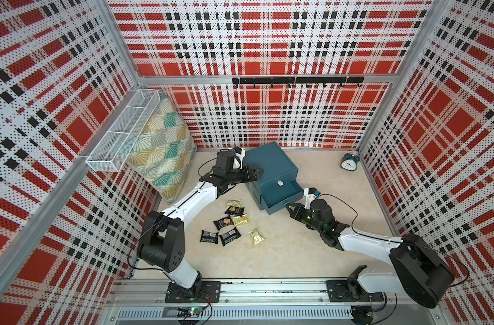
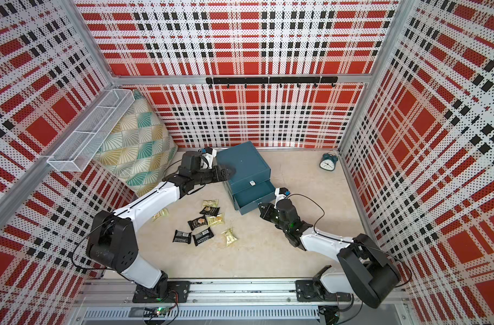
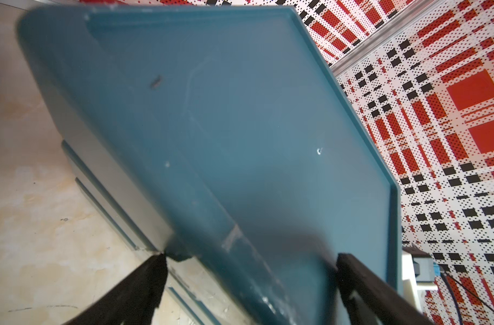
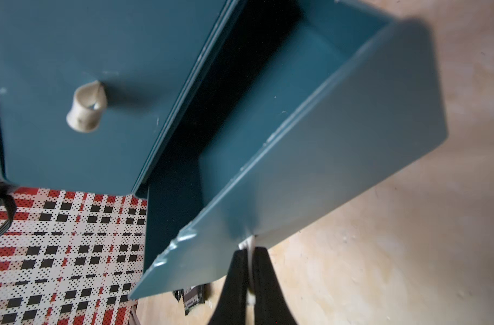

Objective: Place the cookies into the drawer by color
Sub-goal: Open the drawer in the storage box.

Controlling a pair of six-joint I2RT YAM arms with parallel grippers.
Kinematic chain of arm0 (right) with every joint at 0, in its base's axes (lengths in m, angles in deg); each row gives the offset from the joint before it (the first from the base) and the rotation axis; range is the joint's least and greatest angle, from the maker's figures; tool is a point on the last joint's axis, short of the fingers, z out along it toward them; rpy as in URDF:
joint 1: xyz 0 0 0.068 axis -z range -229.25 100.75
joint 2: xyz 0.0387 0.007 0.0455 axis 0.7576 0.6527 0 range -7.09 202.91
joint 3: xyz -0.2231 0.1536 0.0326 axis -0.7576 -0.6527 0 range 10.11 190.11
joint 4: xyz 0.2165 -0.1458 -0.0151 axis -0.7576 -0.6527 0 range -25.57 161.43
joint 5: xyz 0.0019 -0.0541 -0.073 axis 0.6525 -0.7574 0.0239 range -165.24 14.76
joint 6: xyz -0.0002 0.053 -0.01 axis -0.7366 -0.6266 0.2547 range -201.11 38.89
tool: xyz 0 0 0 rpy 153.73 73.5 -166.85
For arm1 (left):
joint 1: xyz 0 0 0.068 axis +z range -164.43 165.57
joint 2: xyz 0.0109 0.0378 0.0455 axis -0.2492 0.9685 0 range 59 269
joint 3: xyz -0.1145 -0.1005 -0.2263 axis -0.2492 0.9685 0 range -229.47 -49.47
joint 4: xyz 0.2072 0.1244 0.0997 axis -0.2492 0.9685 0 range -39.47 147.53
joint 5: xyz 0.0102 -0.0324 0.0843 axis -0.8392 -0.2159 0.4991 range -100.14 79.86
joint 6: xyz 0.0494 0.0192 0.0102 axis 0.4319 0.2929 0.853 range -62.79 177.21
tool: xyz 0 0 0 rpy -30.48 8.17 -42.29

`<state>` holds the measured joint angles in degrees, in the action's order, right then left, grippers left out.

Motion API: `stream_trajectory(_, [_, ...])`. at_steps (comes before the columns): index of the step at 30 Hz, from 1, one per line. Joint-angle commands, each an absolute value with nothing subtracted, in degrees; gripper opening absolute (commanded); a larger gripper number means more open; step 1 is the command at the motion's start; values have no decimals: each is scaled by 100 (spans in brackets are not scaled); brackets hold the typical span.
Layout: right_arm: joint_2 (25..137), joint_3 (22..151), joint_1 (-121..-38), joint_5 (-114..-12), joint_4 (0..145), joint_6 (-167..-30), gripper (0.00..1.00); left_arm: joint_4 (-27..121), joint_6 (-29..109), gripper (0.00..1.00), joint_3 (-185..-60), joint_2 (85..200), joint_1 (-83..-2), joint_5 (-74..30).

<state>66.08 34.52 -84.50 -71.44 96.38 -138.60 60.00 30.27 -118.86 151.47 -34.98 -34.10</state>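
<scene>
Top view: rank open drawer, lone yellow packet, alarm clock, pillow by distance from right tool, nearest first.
1. Open drawer: touching, right tool shut on its tab.
2. Lone yellow packet: floor, toward robot's left.
3. Alarm clock: back right corner.
4. Pillow: far left wall.

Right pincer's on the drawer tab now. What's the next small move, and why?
Probably pull the right pincer back a little: it is shut on the white tab, the drawer is only partly out, and the open left pincer straddles the cabinet's top edge.
</scene>
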Motion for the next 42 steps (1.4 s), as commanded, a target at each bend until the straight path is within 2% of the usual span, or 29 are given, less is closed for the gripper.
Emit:
stream_trajectory(1, [6160, 3144, -8512, -7604, 9011, -13762, 0, 6051, 3084, 99, -11786, 15165, -3483, -3392])
stream_trajectory(8, [5571, 2981, -8537, -7741, 8565, -13649, 1, 6053, 3132, 99, -11803, 15207, -3487, -3369])
stream_trajectory(17, [5525, 2927, -8546, -7691, 8536, -13550, 4, 5976, 3230, 99, -12108, 15523, -3482, -3461])
stream_trajectory(20, [5522, 2976, -8555, -7678, 8452, -13461, 16, 5967, 3238, 99, -12285, 15676, -3482, -3594])
stream_trajectory(21, [5491, 2996, -8567, -7682, 8412, -13423, 28, 5946, 3238, 99, -12328, 15701, -3482, -3638])
stream_trajectory(22, [5459, 3004, -8565, -7691, 8356, -13383, 35, 5933, 3242, 99, -12346, 15700, -3482, -3666])
stream_trajectory(26, [5147, 3063, -8569, -7743, 8003, -13225, 49, 5923, 3260, 99, -12357, 15481, -3465, -3569])
stream_trajectory(30, [4693, 3127, -8565, -7628, 7515, -12982, 61, 5928, 3139, 99, -12196, 14902, -3425, -3209])
stream_trajectory(37, [3705, 3215, -8650, -7372, 6364, -12441, 99, 6175, 2948, 99, -11552, 13560, -3817, -2070])
stream_trajectory(42, [3027, 3195, -8748, -7089, 5761, -12117, 100, 6187, 2714, 99, -10649, 12781, -4656, -1209])
